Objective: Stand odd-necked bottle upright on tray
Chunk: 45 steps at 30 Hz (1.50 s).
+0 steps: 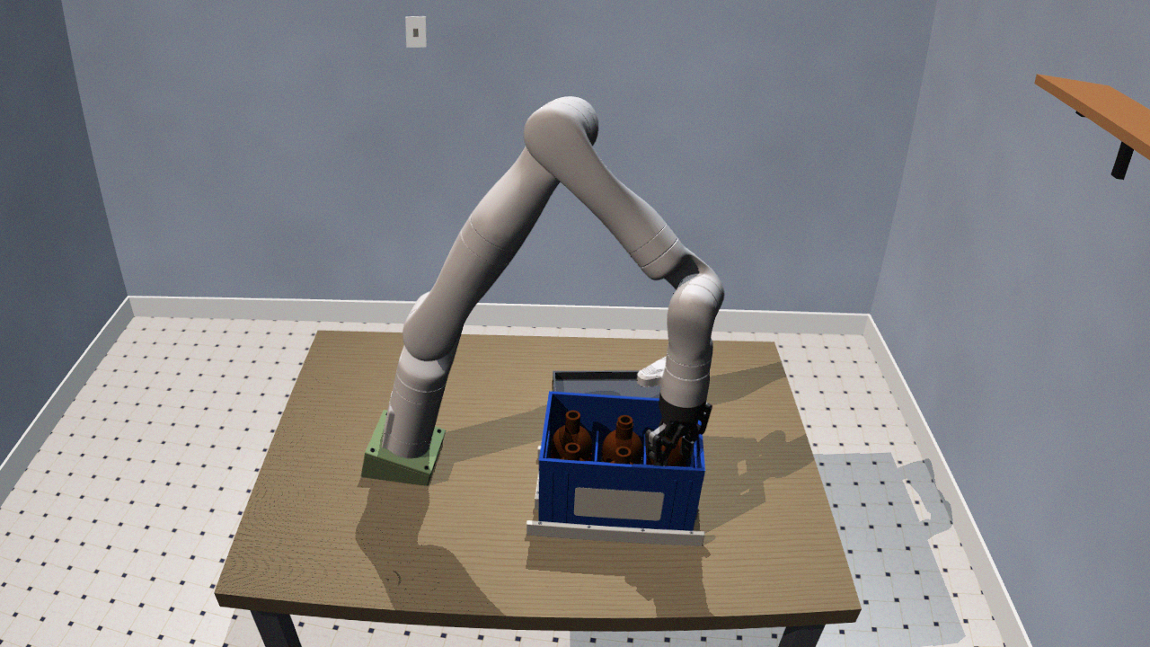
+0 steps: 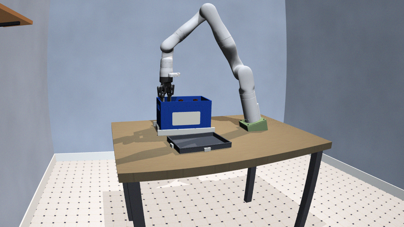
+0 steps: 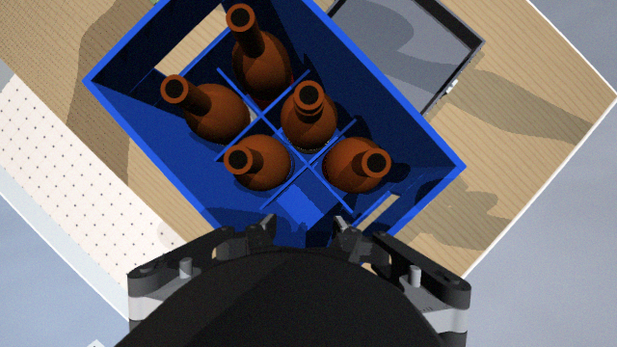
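A blue crate (image 1: pixel 554 491) (image 2: pixel 206 113) (image 3: pixel 159 149) holds five brown bottles standing upright in its cells. In the wrist view the middle bottle (image 3: pixel 308 96) on the tray side shows a ringed collar below its opening. The others (image 3: pixel 241 19) (image 3: pixel 175 89) (image 3: pixel 238 161) (image 3: pixel 376 164) have plain necks. My gripper (image 1: pixel 671 442) (image 2: pixel 165 97) (image 3: pixel 305 224) is open and holds nothing. Its fingertips dip at the rim of the crate's end over the one empty cell (image 3: pixel 299 204), beside the end bottle. The dark grey tray (image 1: pixel 595 382) (image 2: pixel 197 139) (image 3: pixel 400 43) lies flat next to the crate's long side.
White stop strips (image 1: pixel 614 532) (image 2: pixel 185 131) lie against the crate's foot. The arm's green base (image 1: pixel 402 462) (image 2: pixel 254 125) stands on the wooden table (image 1: pixel 337 515) (image 2: pixel 254 146). A wooden shelf (image 1: pixel 1101 108) hangs on the wall.
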Each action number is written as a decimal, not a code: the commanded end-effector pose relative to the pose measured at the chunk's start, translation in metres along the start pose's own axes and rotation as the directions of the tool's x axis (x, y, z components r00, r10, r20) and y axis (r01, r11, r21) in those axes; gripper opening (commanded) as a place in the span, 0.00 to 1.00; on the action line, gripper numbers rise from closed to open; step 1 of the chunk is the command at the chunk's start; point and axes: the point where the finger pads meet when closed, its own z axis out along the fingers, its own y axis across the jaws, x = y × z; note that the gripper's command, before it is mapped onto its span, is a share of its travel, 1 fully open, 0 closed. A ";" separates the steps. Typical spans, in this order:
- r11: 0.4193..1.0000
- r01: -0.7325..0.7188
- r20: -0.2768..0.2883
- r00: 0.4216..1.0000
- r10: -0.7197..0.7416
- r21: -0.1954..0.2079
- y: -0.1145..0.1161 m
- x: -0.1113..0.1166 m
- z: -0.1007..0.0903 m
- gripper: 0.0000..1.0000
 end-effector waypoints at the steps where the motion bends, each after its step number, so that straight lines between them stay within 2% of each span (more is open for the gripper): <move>1: 1.000 0.000 0.001 1.000 0.000 -0.001 0.000 0.000 -0.001 0.64; 20: 1.000 0.000 0.001 1.000 0.000 -0.001 0.000 0.000 -0.001 0.64; 21: 1.000 0.000 0.001 1.000 0.000 -0.001 0.000 0.000 -0.001 0.00; 45: 1.000 0.000 0.001 1.000 0.000 -0.001 0.000 0.000 -0.001 0.00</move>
